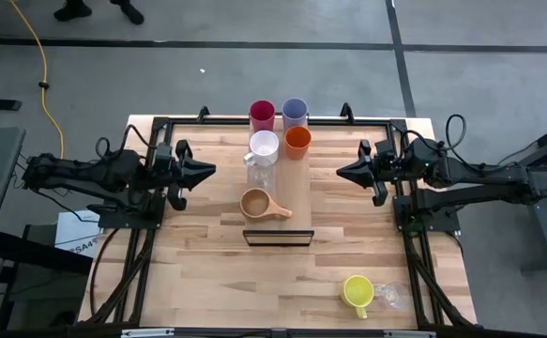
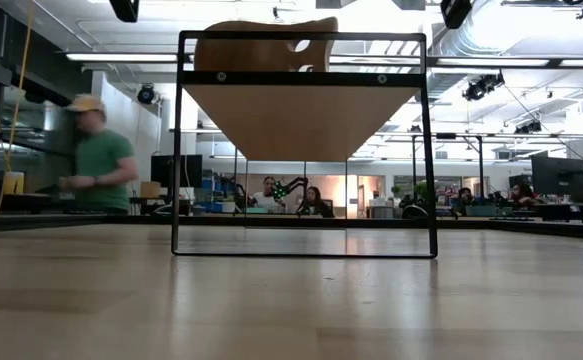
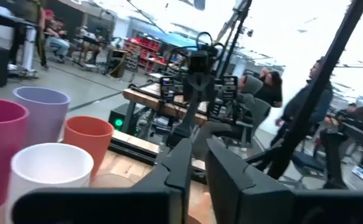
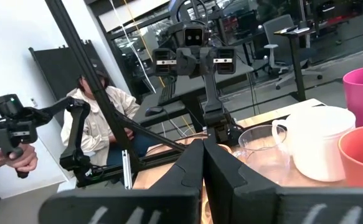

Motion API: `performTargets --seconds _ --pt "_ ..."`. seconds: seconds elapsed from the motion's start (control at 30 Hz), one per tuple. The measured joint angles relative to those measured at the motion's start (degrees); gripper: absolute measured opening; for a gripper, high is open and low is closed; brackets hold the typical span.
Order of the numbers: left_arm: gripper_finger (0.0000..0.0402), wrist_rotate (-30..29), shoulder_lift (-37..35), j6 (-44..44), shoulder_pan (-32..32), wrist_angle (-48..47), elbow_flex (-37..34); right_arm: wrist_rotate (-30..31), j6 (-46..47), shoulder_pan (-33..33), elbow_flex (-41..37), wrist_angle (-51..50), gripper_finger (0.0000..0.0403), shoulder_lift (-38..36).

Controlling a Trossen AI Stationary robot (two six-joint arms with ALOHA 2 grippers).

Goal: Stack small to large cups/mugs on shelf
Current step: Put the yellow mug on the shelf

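Note:
On the shelf (image 1: 290,183), a light plank in the table's middle, stand a red cup (image 1: 262,115), a lavender cup (image 1: 295,112), a white mug (image 1: 265,145), an orange cup (image 1: 297,141), a clear glass (image 1: 259,173) and a brown wooden handled cup (image 1: 257,204). A yellow mug (image 1: 357,291) and another clear glass (image 1: 388,297) lie on the table near its front right corner. My left gripper (image 1: 209,171) hangs left of the shelf with a narrow gap between its fingers (image 3: 197,144). My right gripper (image 1: 342,171) hangs right of the shelf, shut (image 4: 203,144). Both point level at the shelf and hold nothing.
The shelf's black frame (image 2: 301,255) stands on the wooden table (image 1: 207,282); the low view looks under the shelf, with the wooden cup (image 2: 261,45) on top. Bare tabletop lies at the near left. People sit and stand in the room beyond.

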Motion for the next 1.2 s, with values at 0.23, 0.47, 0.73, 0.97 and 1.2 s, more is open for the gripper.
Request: performTargets --seconds 0.23,0.47,0.73,0.97,1.2 --pt "0.0106 -1.7 0.0 1.5 0.0 0.0 0.0 0.0 0.0 0.0 0.0 0.0 0.0000 0.0" --pt "0.0164 -3.9 0.0 1.5 0.0 0.0 0.0 0.0 0.0 0.0 0.0 0.0 0.0000 0.0" --pt "0.0179 -4.2 0.0 1.5 0.0 0.0 0.0 0.0 1.3 0.0 0.0 0.0 0.0001 0.0" --pt "0.0179 -4.2 0.0 1.5 0.0 -0.1 0.0 -0.4 11.0 2.2 8.9 -21.7 0.0057 2.0" --pt "0.0179 -6.4 0.0 1.5 0.0 -0.2 0.0 -0.6 19.0 13.1 17.6 -47.1 0.0147 9.1"
